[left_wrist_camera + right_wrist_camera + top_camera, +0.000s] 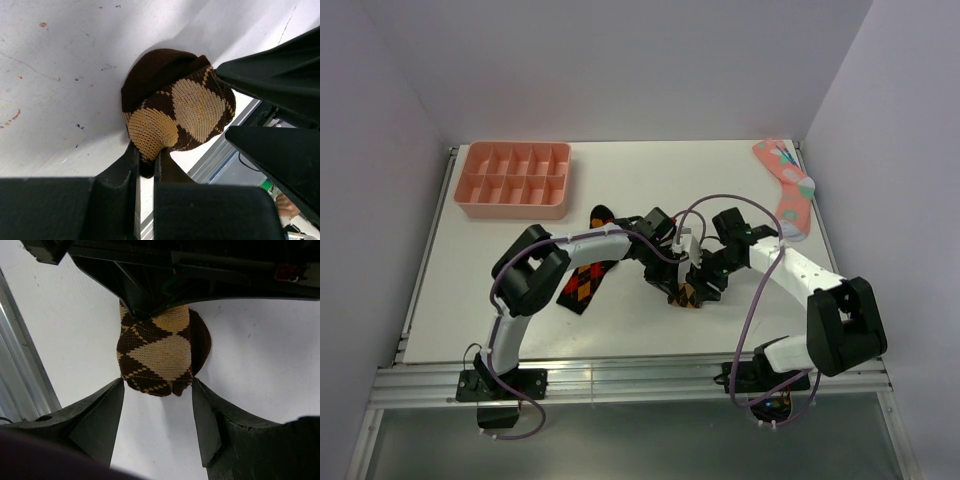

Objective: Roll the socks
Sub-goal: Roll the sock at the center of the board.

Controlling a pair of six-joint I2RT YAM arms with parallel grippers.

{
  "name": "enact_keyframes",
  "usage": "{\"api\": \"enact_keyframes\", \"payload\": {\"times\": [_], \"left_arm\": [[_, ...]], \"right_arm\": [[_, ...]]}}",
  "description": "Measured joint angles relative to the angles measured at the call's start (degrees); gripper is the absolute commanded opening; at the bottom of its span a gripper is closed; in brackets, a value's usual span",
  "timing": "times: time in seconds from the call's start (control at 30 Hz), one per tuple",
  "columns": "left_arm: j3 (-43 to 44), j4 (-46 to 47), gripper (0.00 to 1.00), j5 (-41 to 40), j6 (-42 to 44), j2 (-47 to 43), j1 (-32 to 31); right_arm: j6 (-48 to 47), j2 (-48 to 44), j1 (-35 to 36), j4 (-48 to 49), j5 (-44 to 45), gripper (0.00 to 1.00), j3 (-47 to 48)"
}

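Note:
A dark brown sock with tan diamonds [185, 110] is rolled into a bundle on the white table [620, 320]. In the top view the roll [682, 296] lies between both arms. My left gripper [146, 161] is shut on the roll's lower edge, pinching a fold of fabric. My right gripper [157, 390] is open, one fingertip at each side of the roll's [155, 355] near end. The second sock [586, 282], with red and orange diamonds, lies flat under the left arm, and its toe pokes out behind.
A pink compartment tray [515, 178] stands at the back left. A pink sock with teal and white marks [788, 188] lies at the back right corner. The metal rail of the table's near edge [620, 378] runs along the bottom of the top view.

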Motion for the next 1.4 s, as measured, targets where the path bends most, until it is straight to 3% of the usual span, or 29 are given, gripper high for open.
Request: {"api": "enact_keyframes", "payload": {"times": [0.93,1.07,1.2,1.4], "left_arm": [[-0.1,0.2,0.00,0.6,-0.2,0.1,0.2],[-0.6,1.0,0.00,0.8,-0.4,0.1,0.2],[-1.6,2.2,0.00,0.8,-1.7,-0.2,0.3],[-5.6,6.7,0.00,-1.1,-5.1,-2.5,0.1]], "right_arm": [[3.4,0.7,2.1,4.3,2.2,0.66,-1.2],[3.4,2.7,2.6,3.9,2.1,0.57,-1.1],[4.0,3.1,2.8,4.0,2.2,0.29,-1.2],[6.1,3.1,2.8,5.0,2.7,0.11,-1.6]]}}
